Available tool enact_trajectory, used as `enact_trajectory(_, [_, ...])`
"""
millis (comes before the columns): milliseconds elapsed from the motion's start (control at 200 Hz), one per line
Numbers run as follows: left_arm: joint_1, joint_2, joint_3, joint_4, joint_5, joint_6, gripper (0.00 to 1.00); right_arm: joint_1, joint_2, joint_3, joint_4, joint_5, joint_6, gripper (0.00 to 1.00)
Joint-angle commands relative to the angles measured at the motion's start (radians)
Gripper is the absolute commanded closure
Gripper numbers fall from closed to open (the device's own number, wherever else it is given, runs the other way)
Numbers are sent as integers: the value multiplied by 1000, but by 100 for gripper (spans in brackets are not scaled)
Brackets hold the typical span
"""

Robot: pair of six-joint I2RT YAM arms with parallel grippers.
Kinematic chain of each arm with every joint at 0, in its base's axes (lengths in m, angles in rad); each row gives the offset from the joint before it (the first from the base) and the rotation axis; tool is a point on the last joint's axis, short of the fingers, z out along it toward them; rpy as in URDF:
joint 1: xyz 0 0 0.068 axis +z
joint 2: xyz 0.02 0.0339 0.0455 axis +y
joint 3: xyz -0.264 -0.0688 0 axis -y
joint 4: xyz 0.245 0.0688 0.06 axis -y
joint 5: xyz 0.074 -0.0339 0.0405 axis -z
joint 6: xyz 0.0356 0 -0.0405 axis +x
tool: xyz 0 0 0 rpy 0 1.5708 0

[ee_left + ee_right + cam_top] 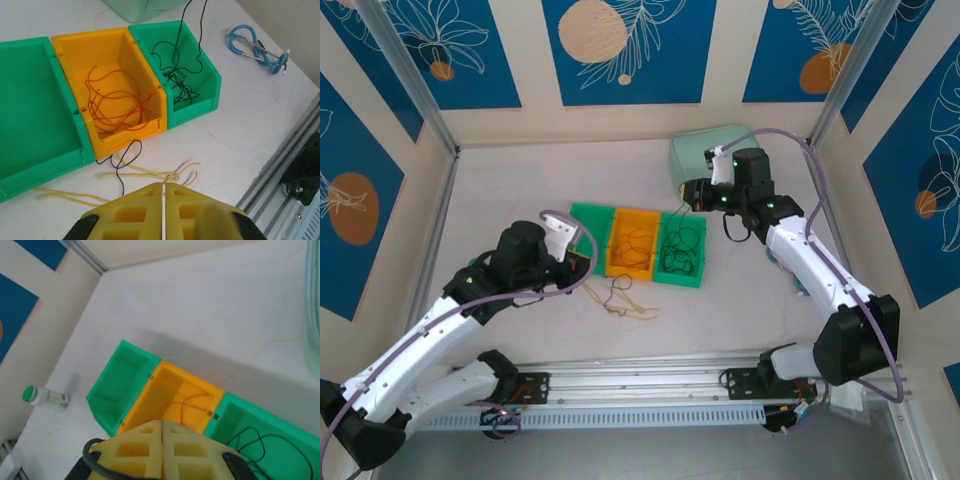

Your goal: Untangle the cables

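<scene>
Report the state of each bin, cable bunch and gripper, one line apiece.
left green bin: empty.
orange bin: holds orange cables, tangled.
right green bin: holds black cables, two strands rising out.
yellow cables: loose on the table.
left gripper: shut.
right gripper: shut, gripping a black strand.
bottle: standing upright, capped.

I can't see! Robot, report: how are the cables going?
Left gripper shut, right gripper shut on black cable. Pale yellow cables on table, black strand crossing them.
</scene>
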Motion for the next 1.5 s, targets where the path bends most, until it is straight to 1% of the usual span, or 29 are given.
enact_trajectory(0, [37,34,47,4,48,-14,100,32,35,17,-109,55,-59,100])
enact_trajectory(175, [100,92,54,21,73,-7,100,79,89,33,-194,278,-141,100])
enact_trajectory(280, [150,128,54,45,96,-3,100,100,117,33,-218,369,-172,100])
enact_trajectory(345, [180,153,57,66,115,-3,100,107,132,34,-224,389,-181,100])
enact_trajectory(495, [223,237,79,90,108,28,100,110,174,48,-251,410,-189,100])
enact_trajectory(705, [252,373,104,159,139,47,100,122,245,75,-293,431,-196,100])
enact_trajectory(875, [265,447,134,178,128,67,100,163,330,124,-337,531,-234,99])
enact_trajectory(960, [276,474,141,183,122,76,100,181,357,139,-338,551,-247,98])
enact_trajectory(1030, [287,498,143,196,122,80,100,189,373,147,-335,548,-250,92])
enact_trajectory(1181, [306,562,165,207,142,89,100,175,371,164,-336,465,-223,68])
enact_trajectory(1211, [306,574,169,209,146,91,100,171,359,160,-334,454,-216,65])
enact_trajectory(1341, [310,613,181,215,155,97,100,145,276,136,-314,398,-188,60])
enact_trajectory(1496, [310,655,193,229,153,102,100,108,121,93,-298,326,-143,56])
